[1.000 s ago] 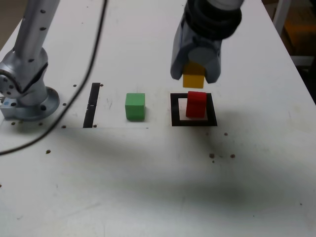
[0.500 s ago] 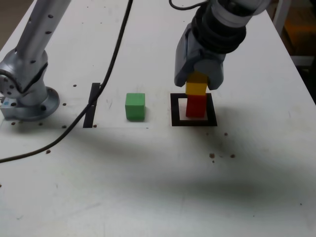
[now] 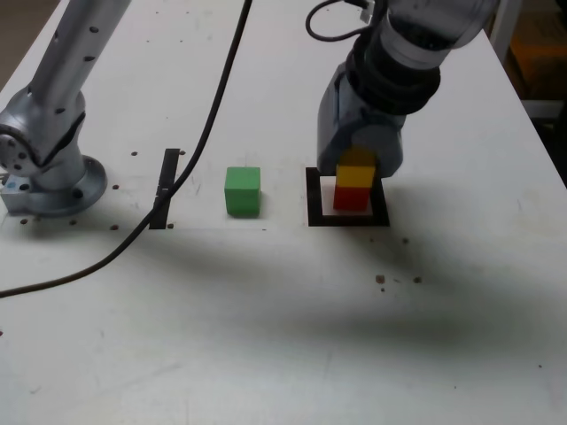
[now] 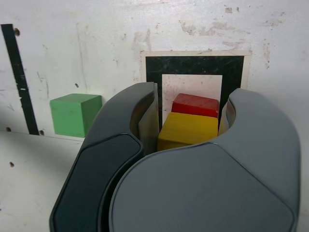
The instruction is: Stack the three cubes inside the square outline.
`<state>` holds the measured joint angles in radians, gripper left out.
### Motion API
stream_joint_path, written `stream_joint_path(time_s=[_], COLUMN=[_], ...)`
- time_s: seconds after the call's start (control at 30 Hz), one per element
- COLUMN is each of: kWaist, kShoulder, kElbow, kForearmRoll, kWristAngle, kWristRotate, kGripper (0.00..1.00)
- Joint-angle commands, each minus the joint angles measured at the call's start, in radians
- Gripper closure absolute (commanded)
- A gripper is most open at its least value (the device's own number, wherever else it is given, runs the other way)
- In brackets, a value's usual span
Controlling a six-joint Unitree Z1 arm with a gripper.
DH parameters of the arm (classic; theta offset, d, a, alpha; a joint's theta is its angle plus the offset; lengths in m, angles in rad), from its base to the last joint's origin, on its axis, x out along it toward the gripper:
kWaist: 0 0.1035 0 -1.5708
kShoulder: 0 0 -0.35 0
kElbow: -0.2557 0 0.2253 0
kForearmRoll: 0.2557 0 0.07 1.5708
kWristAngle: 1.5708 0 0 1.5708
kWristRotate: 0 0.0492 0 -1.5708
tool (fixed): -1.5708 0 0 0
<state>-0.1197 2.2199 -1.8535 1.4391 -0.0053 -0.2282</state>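
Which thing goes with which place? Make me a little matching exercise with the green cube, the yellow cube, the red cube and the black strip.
1. green cube
2. yellow cube
3. red cube
4. black strip

A. between the gripper's jaws
B. inside the square outline
C. nearest the arm's base
D. between strip and outline

Pairs: 1-D, 2-A, 3-B, 4-C
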Motion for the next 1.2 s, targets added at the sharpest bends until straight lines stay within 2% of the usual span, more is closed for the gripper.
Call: stream_joint_path(time_s=[0.0,0.17,0.3,0.47,0.63,0.7,0.97,1.17], kWaist=[0.002,0.003,0.004,0.004,0.006,0.006,0.01,0.011], kShoulder=[-0.007,-0.016,-0.021,-0.024,-0.032,-0.039,-0.066,-0.155], kElbow=[0.011,0.025,0.028,0.031,0.029,0.029,0.036,0.11], kForearmRoll=[-0.014,-0.032,-0.029,-0.02,0.008,0.014,0.01,0.026], kWristAngle=[0.003,0.009,0.01,0.009,0.01,0.008,-0.02,-0.028], kWristRotate=[0.003,0.003,0.004,0.013,0.021,0.021,0.038,0.046], kGripper=[0.76,0.74,0.62,0.43,0.12,0.03,0.0,0.0])
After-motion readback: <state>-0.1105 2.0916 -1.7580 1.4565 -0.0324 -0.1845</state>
